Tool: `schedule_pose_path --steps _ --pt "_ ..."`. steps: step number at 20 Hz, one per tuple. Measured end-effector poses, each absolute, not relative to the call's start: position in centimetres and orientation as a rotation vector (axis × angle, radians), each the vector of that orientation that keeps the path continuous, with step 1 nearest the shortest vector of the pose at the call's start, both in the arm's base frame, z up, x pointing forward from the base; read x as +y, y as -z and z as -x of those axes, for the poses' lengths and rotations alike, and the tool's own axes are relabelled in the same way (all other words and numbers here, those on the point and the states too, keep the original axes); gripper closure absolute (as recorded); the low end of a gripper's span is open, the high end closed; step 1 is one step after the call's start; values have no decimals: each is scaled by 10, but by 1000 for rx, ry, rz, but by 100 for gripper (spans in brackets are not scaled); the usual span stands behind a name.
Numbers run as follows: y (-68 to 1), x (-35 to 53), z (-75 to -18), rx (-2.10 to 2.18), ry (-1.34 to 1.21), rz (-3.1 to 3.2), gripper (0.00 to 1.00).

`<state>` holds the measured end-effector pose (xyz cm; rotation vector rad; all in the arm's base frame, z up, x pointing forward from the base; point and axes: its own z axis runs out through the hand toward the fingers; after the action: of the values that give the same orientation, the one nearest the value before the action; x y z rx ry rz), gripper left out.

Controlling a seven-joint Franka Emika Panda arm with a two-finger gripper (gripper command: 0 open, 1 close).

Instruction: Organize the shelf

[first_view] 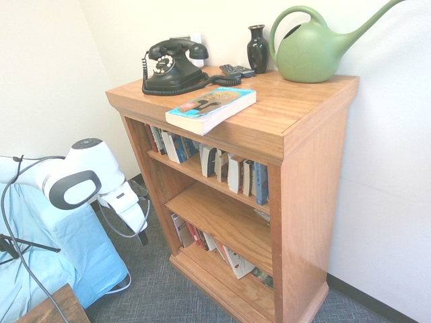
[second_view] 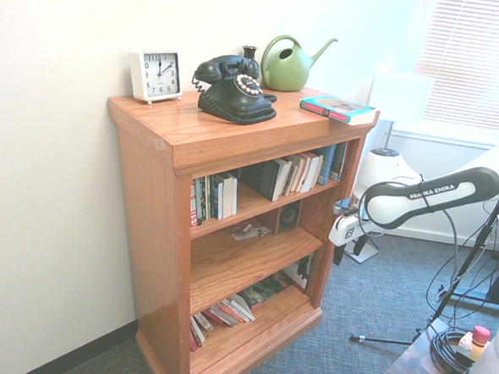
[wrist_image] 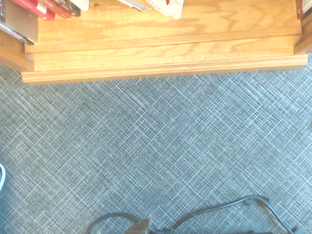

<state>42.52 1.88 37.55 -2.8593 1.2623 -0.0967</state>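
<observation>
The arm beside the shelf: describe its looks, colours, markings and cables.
The arm is glossy white with rounded links and dark grey bands at the joints; one band reads FRANKA EMIKA. A white block at the wrist carries the dark pincer. Thin black cables trail along it.

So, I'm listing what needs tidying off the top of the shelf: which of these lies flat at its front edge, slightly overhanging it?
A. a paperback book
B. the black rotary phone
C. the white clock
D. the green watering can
A: the paperback book lies flat at the front of the shelf top, a corner past the edge; the phone, watering can and clock stand further back.
</observation>
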Motion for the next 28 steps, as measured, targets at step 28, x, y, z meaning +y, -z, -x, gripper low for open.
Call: schedule_pose_path --steps 28 --pt "-587 -61 -424 735 1752 3486 0"
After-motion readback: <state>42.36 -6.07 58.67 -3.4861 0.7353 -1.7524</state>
